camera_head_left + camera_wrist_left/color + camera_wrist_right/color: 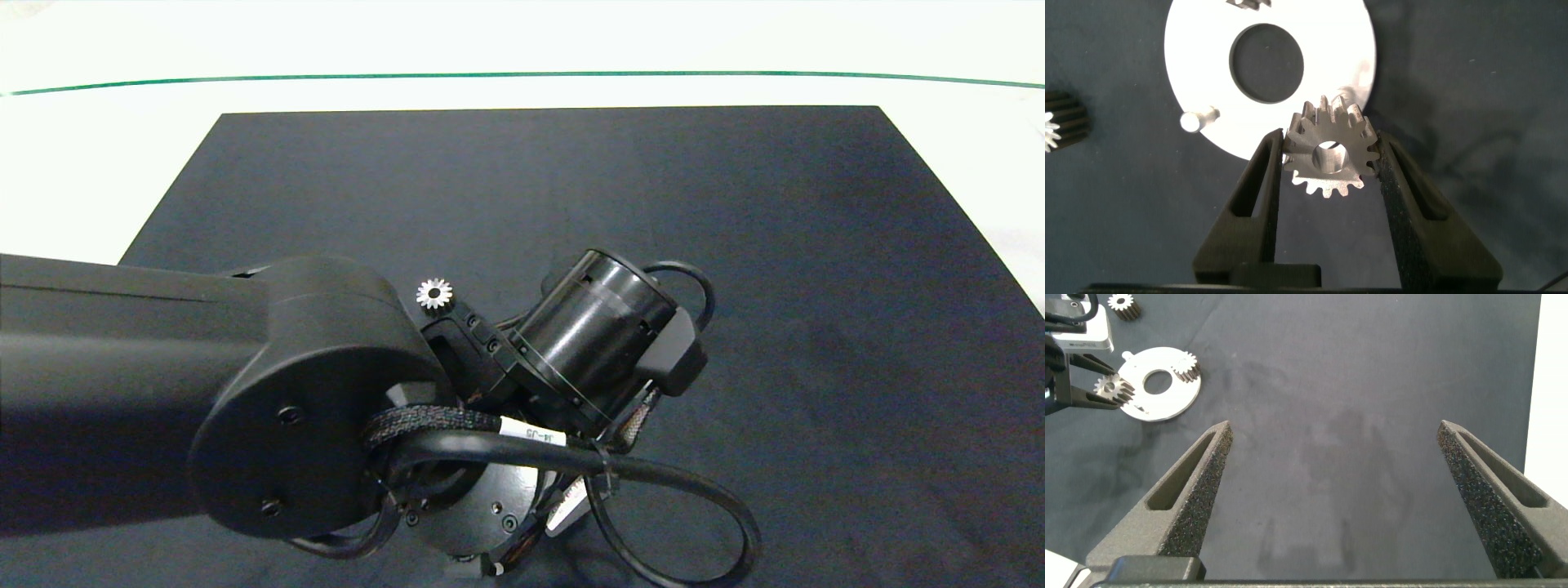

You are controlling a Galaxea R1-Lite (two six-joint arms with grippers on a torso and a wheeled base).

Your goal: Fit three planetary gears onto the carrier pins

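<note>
**Left gripper holding a gear over the carrier disc**

Dark matting (571,180) is covering most of the white table (98,163), with a thin green line running across the top of the head view. Entering from the left edge of that frame, the left arm (163,384) is filling the lower left and centre, hiding the work below it. One loose planetary gear (434,293) is lying on the mat just above the arm's wrist. In the left wrist view, the left gripper (1328,159) is clenching a second gear (1329,155) by its toothed rim, bore facing the camera, at the edge of the white disc (1200,57). A bare carrier pin (1196,120) is standing on the disc at centre left. In the upper left of the right wrist view, a third gear (1188,369) is sitting on the disc. The right gripper (1333,490) is hanging over bare mat, well apart from the disc, fingers spread wide and gripping nothing
</note>
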